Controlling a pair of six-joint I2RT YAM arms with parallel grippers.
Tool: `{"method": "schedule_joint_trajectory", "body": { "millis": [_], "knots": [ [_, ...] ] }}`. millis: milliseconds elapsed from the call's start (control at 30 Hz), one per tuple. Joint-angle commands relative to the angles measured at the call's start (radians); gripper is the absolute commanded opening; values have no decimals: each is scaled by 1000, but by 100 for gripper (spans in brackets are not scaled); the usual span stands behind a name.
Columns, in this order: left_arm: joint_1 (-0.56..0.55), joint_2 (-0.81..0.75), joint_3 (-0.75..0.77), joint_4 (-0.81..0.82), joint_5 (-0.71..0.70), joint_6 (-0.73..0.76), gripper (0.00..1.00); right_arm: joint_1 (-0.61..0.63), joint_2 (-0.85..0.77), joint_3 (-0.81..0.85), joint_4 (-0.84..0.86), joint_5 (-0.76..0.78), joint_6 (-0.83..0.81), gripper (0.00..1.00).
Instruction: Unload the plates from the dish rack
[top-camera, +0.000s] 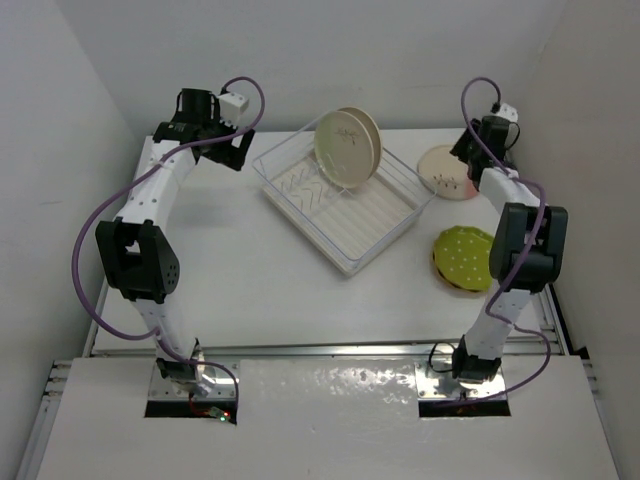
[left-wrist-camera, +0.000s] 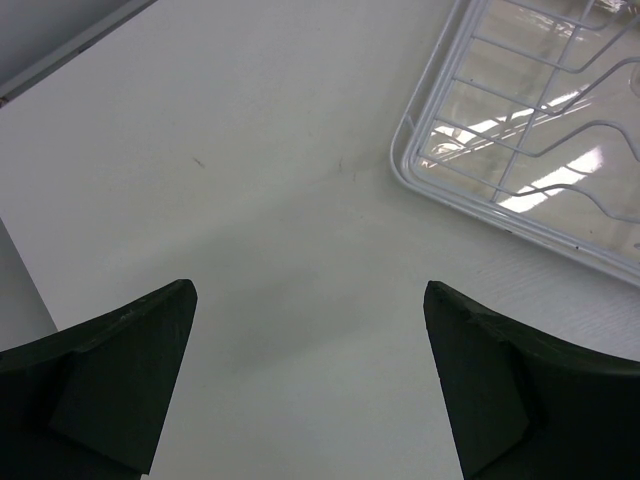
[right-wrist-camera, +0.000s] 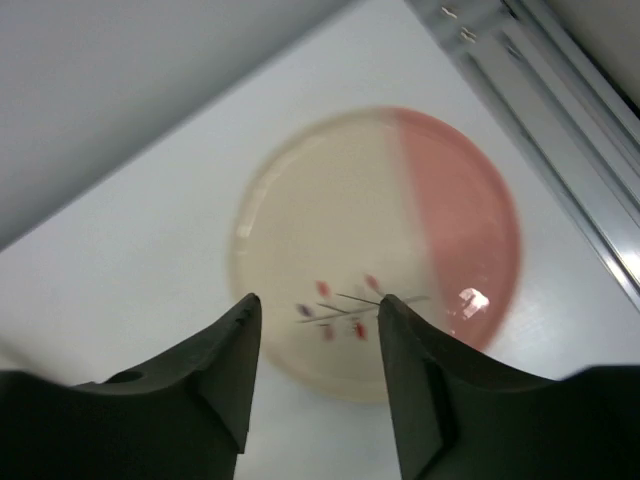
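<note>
The white dish rack (top-camera: 392, 228) sits mid-table at an angle; its corner shows in the left wrist view (left-wrist-camera: 398, 165). Two plates stand in it on edge: a cream-beige one (top-camera: 343, 150) in front and a tan one (top-camera: 368, 130) behind. A pale pink and cream plate (top-camera: 444, 172) lies flat on the table at the right, and fills the right wrist view (right-wrist-camera: 380, 230). A yellow-green dotted plate (top-camera: 463, 254) lies on an orange plate whose rim (top-camera: 452, 284) shows. My left gripper (top-camera: 236, 152) (left-wrist-camera: 308, 287) is open and empty over bare table left of the rack. My right gripper (top-camera: 463, 160) (right-wrist-camera: 318, 300) is open, empty, well above the pink plate.
White walls close in the table at the left, back and right. A metal rail (right-wrist-camera: 560, 130) runs along the table's right edge beside the pink plate. Purple cables loop off both arms.
</note>
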Motion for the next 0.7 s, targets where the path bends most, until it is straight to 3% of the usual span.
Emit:
{"method": "schedule_joint_trajectory", "body": {
  "millis": [0, 67, 133, 200, 300, 667],
  "knots": [
    [9, -1, 41, 25, 8, -5, 95, 87, -106, 79, 90, -267, -257, 43],
    [9, 0, 44, 25, 8, -7, 95, 122, -124, 108, 100, -387, -336, 32],
    [9, 0, 46, 25, 11, -8, 95, 193, -123, 140, 79, -493, -391, 28],
    [9, -1, 46, 25, 9, -10, 95, 251, -108, 191, 30, -560, -428, 33],
    [9, -10, 40, 22, 8, -8, 95, 311, -100, 202, 41, -643, -437, 51],
    [9, -23, 17, 22, 14, -15, 95, 397, 11, 265, 25, -479, -459, 56]
  ]
}}
